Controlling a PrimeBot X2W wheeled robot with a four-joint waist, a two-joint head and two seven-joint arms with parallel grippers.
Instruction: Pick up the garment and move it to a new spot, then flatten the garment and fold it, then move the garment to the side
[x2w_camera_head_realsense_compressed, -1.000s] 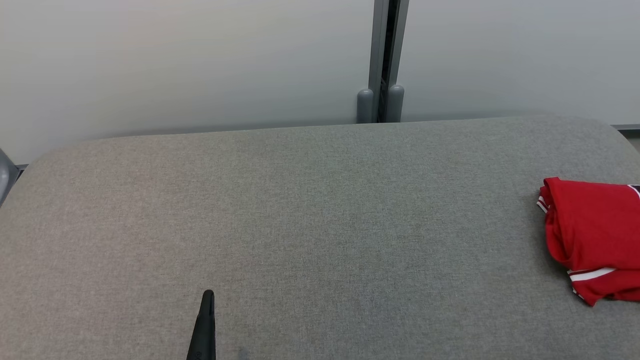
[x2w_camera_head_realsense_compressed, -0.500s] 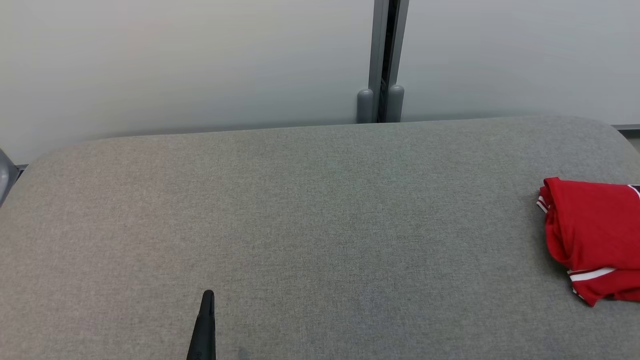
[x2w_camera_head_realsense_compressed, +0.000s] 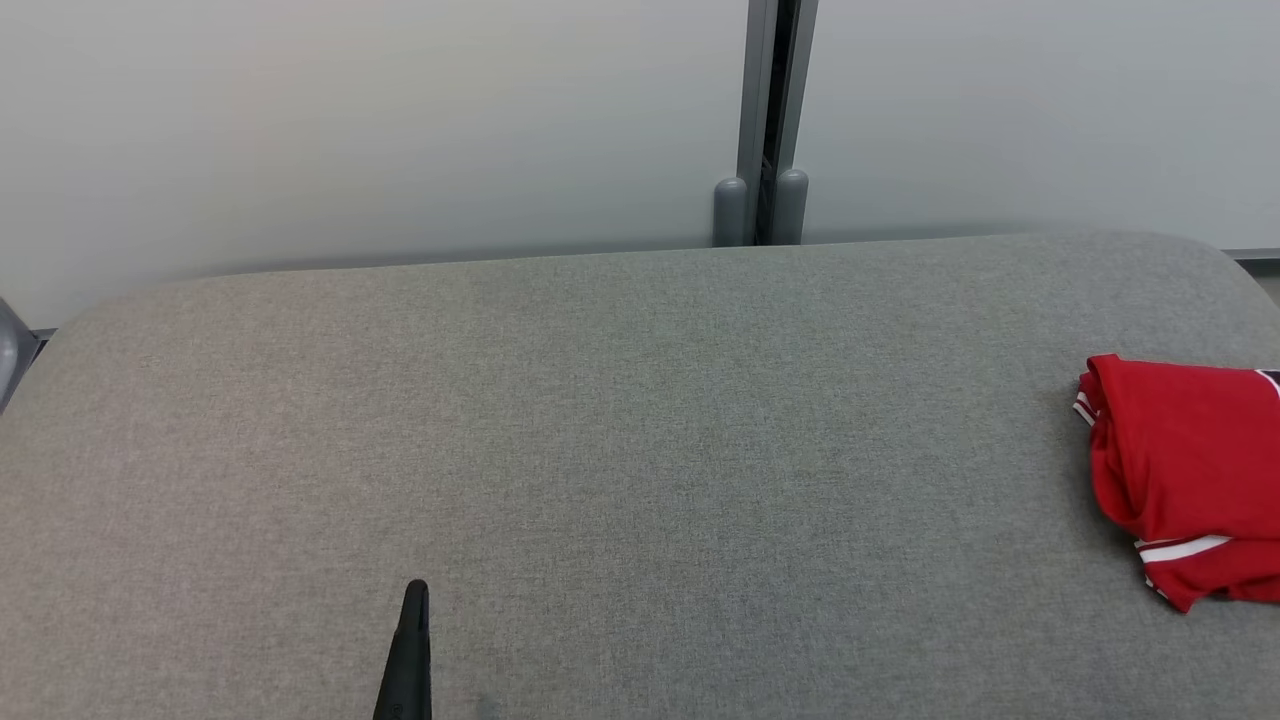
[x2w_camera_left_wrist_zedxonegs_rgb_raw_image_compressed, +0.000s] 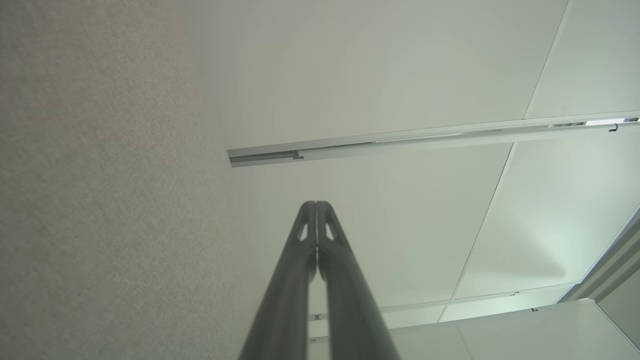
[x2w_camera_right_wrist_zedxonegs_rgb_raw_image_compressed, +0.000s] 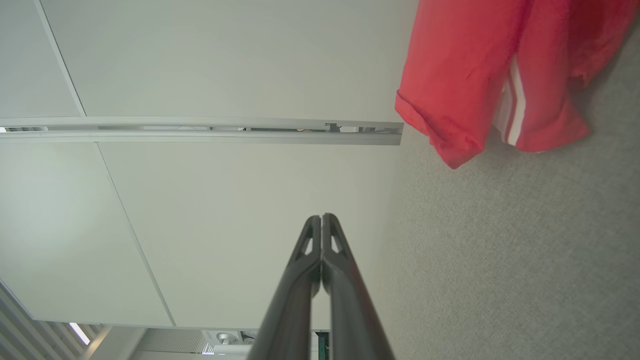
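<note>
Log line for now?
red folded garment: right side of grey fabric table; left end effector: shut, empty; right end effector: shut, empty

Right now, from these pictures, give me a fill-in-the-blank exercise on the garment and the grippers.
1. The garment is ____ with white stripes.
2. In the head view it lies near the grey table's ____ edge.
3. The left gripper and the right gripper are both ____, holding nothing.
Missing words: red; right; shut.

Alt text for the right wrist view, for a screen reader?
A rumpled red garment with white stripes lies on a grey fabric surface at the view's upper right. The right pincer, shut, rises from the bottom centre against pale wall panels.
</note>
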